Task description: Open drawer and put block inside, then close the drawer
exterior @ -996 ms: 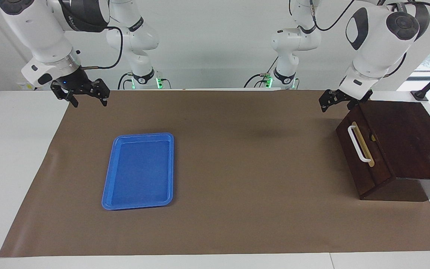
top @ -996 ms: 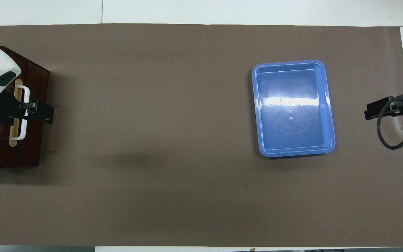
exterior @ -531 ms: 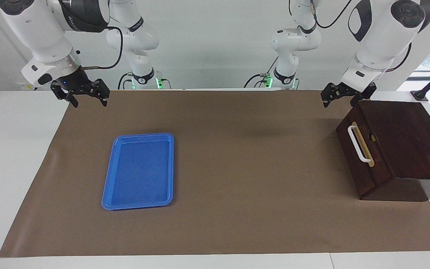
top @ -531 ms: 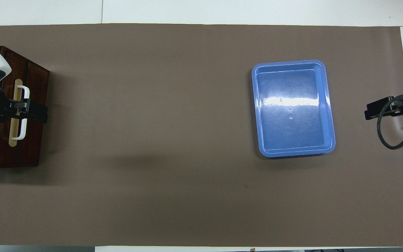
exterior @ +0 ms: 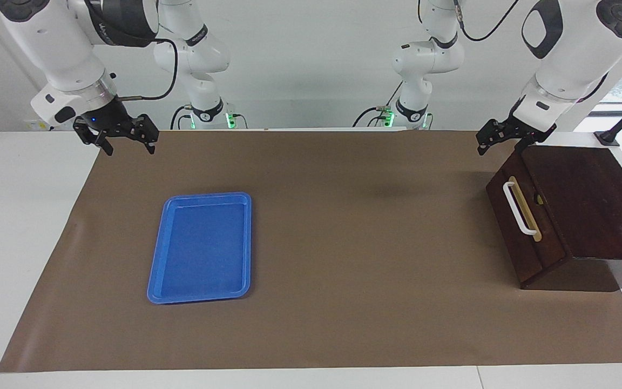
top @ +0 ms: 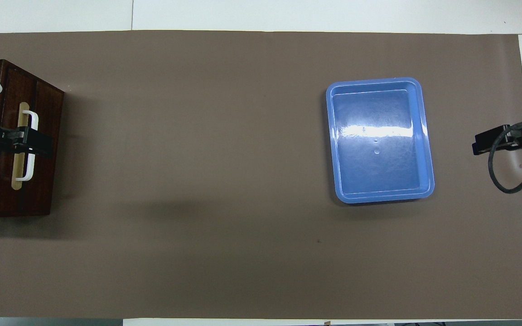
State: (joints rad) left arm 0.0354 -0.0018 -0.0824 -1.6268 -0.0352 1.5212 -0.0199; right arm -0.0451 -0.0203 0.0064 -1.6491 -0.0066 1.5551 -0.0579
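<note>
**Both grippers raised, drawer shut**

Facing view. The left gripper (exterior: 499, 140) hangs in the air over the box's (exterior: 586, 205) corner nearest the robots, fingers spread and holding nothing. Below the fingers the drawer (exterior: 527, 224) sits pushed in, its dark front flush with the box and slanted toward the table's middle. The white handle (exterior: 517, 208) on its tan strip runs lengthwise along the front, one end nearer the robots, the other farther from them; the fingers hang clear of it. The right gripper (exterior: 116, 138) hovers over the mat's (exterior: 343, 270) corner at the right arm's end, fingers likewise released and empty. The tray (exterior: 201, 247) lies on the mat well apart from those fingers, farther from the robots. The block cannot be seen.

Overhead view. The left gripper (top: 30, 144) overlaps the handle (top: 29, 147) midway along its length, crossing it at a right angle. The drawer (top: 21, 145) front faces the tray (top: 379, 139). The right gripper (top: 492, 141) shows at the mat's (top: 243, 181) edge, beside the tray's long side.
</note>
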